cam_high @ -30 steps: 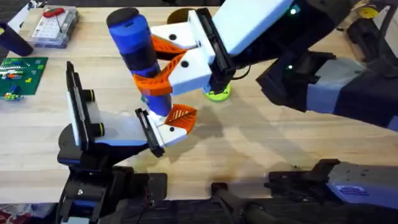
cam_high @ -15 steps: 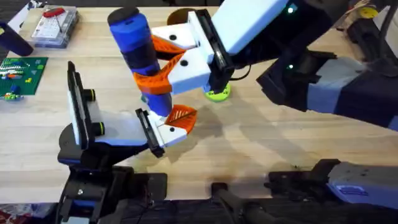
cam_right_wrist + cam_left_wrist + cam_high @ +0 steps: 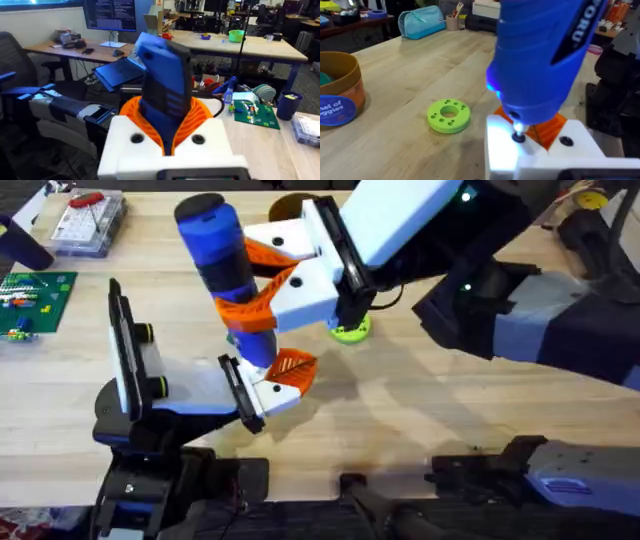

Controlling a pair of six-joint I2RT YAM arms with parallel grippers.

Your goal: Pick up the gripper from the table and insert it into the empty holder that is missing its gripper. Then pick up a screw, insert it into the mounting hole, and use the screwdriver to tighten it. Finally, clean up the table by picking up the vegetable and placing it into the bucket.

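Overhead: the right pincer [image 3: 262,298] clamps its orange fingers round the blue screwdriver [image 3: 225,265], whose long axis runs steeply down and slightly toward the arms' bases, tip aimed at the holder [image 3: 270,388]. That white block, with the orange gripper [image 3: 293,364] seated on it, sits at the front of the left pincer [image 3: 255,392] and is part of the pincer itself. The right arm carries the tool; the left arm steadies the work directly beneath it.

Left wrist: the screwdriver [image 3: 540,55] stands nearly upright, its metal tip [image 3: 518,134] meeting the holder [image 3: 540,155] at a mounting hole. The lime disc [image 3: 449,115] and the bucket [image 3: 337,90] lie well apart on the bench [image 3: 420,65].

Right wrist: the screwdriver [image 3: 165,87] rises between the ribbed orange fingers [image 3: 200,117], held firmly.
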